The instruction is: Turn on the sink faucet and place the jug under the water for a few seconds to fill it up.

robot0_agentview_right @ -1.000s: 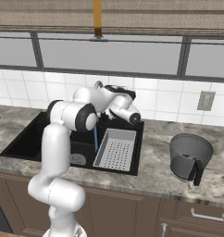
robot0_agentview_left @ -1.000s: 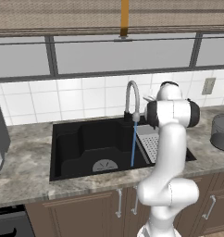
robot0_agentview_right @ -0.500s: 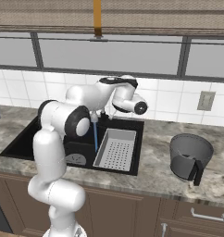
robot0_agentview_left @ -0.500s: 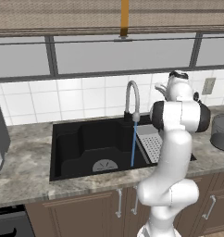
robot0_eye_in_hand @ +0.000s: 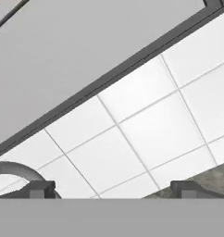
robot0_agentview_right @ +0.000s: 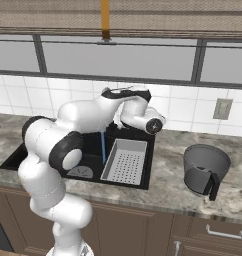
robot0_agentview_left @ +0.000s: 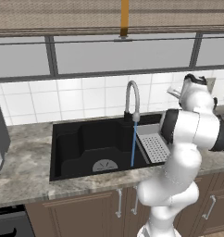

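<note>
Your tall slim grey metal gooseneck faucet (robot0_agentview_left: 131,98) stands at centre frame in the left base view, and a thin bright-blue stream of water (robot0_agentview_left: 133,144) drops straight from its spout into the wide black rectangular sink (robot0_agentview_left: 81,143). The stream lands just right of the round drain (robot0_agentview_left: 105,165). Beside it, in the basin's right part, lies a grey perforated rectangular tray (robot0_agentview_right: 125,160).

Over to the right base view: your dark grey tapered jug (robot0_agentview_right: 206,168) sits at right of frame on the speckled stone counter (robot0_agentview_right: 168,175), black handle facing the lower right, well apart from the sink and nowhere near the water.

Your white arm arches over the basin there, the hand up near the white tiled wall (robot0_eye_in_hand: 146,125). In the hand view your gripper (robot0_eye_in_hand: 111,190) is released, its two dark fingertips (robot0_eye_in_hand: 40,189) spread wide at the bottom corners with nothing between them, looking at tiles and a dark window frame (robot0_eye_in_hand: 104,76).
</note>
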Motion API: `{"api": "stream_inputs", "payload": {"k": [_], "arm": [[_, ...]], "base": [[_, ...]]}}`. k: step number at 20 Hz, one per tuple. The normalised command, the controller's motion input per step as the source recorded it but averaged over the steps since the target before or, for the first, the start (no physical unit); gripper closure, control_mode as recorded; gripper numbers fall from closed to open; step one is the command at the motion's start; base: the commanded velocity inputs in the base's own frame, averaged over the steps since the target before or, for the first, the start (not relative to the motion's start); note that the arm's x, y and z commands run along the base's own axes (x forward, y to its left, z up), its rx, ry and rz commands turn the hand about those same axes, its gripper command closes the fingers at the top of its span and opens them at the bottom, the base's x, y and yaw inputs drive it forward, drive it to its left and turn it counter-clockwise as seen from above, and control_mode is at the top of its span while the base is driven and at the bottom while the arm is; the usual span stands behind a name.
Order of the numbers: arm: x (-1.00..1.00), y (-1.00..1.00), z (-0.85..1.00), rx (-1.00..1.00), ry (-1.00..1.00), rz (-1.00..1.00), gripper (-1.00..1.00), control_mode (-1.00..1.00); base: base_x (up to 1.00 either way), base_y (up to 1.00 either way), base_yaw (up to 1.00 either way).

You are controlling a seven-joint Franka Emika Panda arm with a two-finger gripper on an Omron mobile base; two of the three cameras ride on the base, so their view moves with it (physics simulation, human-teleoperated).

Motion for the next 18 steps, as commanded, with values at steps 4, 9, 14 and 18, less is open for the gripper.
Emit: {"api": "stream_inputs", "payload": {"k": [4, 9, 14, 18], "arm": [[-1.00, -0.61, 0.14, -0.12, -0.27, 0.06, -1.00, -1.00], [-1.00, -0.96, 0.52, -0.09, -0.17, 0.00, -1.00, -1.00], [-1.00, -1.00, 0.45, -0.17, -0.08, 0.00, -1.00, -1.00], [-1.00, -1.00, 0.20, -0.20, 0.00, -0.02, -1.00, -1.00]], "base": [[0.00, 0.00, 0.00], [0.00, 0.00, 0.00], [0.00, 0.00, 0.00], [0.00, 0.00, 0.00]]}}
